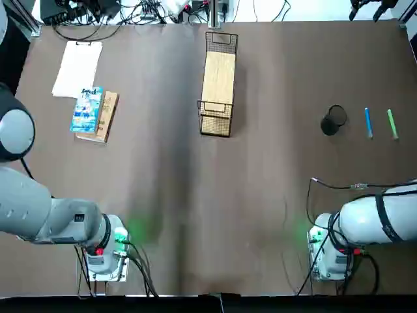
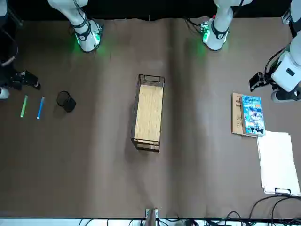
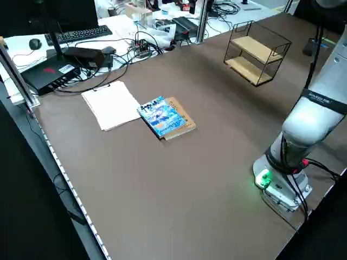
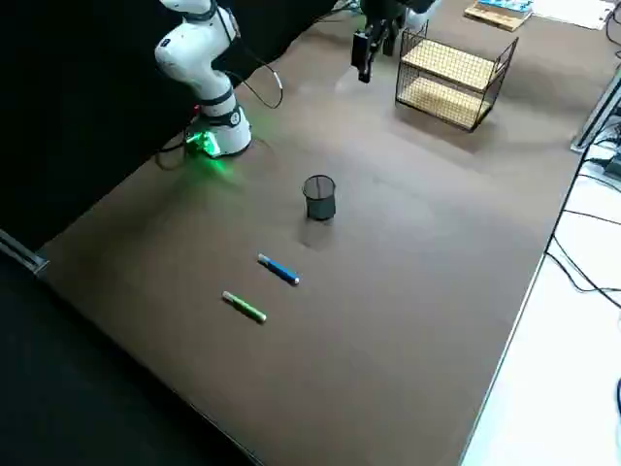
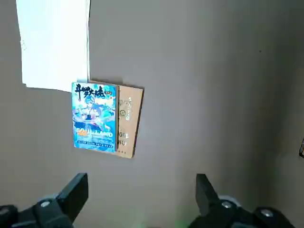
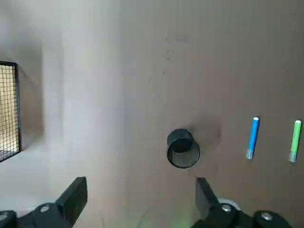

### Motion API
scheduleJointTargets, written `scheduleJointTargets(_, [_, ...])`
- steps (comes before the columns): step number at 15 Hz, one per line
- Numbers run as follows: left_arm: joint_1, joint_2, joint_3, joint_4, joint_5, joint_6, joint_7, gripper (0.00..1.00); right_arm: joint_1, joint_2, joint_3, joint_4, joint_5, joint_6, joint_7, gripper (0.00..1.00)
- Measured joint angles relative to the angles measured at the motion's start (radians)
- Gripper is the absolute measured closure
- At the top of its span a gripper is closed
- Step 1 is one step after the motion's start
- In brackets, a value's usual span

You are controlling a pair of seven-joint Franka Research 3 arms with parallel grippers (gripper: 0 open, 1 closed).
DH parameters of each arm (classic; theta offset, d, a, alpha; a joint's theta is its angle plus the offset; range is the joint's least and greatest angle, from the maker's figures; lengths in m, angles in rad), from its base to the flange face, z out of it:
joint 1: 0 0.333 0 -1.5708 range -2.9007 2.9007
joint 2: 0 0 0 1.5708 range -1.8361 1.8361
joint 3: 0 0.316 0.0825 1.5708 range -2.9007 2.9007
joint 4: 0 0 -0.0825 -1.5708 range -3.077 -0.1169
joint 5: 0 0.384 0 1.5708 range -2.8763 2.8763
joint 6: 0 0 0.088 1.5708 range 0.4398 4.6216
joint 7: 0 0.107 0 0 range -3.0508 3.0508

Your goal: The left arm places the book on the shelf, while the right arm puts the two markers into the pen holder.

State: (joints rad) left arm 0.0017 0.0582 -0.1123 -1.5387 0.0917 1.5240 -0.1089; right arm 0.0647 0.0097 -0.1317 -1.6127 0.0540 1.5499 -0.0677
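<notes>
Book atop another book

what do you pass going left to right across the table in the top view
paper → blue book → tan book → shelf → pen holder → blue marker → green marker

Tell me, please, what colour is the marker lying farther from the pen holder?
Bright green, shown best in the right wrist view.
</notes>
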Motion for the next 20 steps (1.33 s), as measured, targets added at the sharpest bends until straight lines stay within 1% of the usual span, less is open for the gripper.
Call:
scheduleJointTargets(5, [0.013, 0.004, 0.002, -0.007, 0.0, 0.0, 0.008, 0.0, -0.012, 0.0, -0.001, -0.005, 0.0, 0.001, 0.0, 0.0])
scheduleJointTargets(7, [0.043, 0.036, 0.005, -0.027, 0.0, 0.0, 0.003, 0.0, -0.034, 0.001, -0.001, -0.014, -0.002, 0.001, -0.01, 0.01])
scheduleJointTargets(9, [0.085, 0.12, 0.009, -0.048, 0.005, 0.042, 0.011, 0.0, -0.097, 0.006, -0.003, -0.07, -0.004, 0.047, -0.038, 0.02])
scheduleJointTargets(10, [0.1, 0.178, 0.013, -0.055, 0.008, 0.086, 0.016, 0.0, -0.14, 0.013, -0.005, -0.116, -0.004, 0.096, -0.075, 0.06])
scheduleJointTargets(11, [0.108, 0.239, 0.014, -0.059, 0.028, 0.119, 0.02, 0.0, -0.185, 0.022, -0.007, -0.167, -0.007, 0.156, -0.124, 0.09])
scheduleJointTargets(12, [0.116, 0.295, 0.014, -0.058, 0.079, 0.141, 0.023, 0.0, -0.232, 0.037, -0.009, -0.216, -0.016, 0.221, -0.176, 0.09])
scheduleJointTargets(13, [0.134, 0.338, 0.013, -0.056, 0.119, 0.157, 0.034, 0.0, -0.28, 0.056, -0.011, -0.258, -0.03, 0.285, -0.235, 0.11])
scheduleJointTargets(14, [0.169, 0.365, 0.011, -0.051, 0.125, 0.175, 0.069, 0.0, -0.327, 0.081, -0.012, -0.289, -0.042, 0.342, -0.291, 0.15])
scheduleJointTargets(15, [0.22, 0.378, 0.01, -0.043, 0.103, 0.19, 0.125, 0.0, -0.372, 0.109, -0.012, -0.31, -0.047, 0.387, -0.341, 0.16])
scheduleJointTargets(16, [0.286, 0.381, 0.009, -0.035, 0.033, 0.201, 0.2, 0.0, -0.413, 0.142, -0.013, -0.322, -0.049, 0.429, -0.388, 0.19])
scheduleJointTargets(18, [0.439, 0.38, 0.01, -0.024, -0.163, 0.205, 0.384, 0.0, -0.474, 0.223, -0.013, -0.333, -0.05, 0.515, -0.452, 0.22])
scheduleJointTargets(20, [0.581, 0.392, 0.01, -0.025, -0.308, 0.204, 0.54, 0.0, -0.502, 0.319, -0.012, -0.342, -0.05, 0.637, -0.472, 0.22])
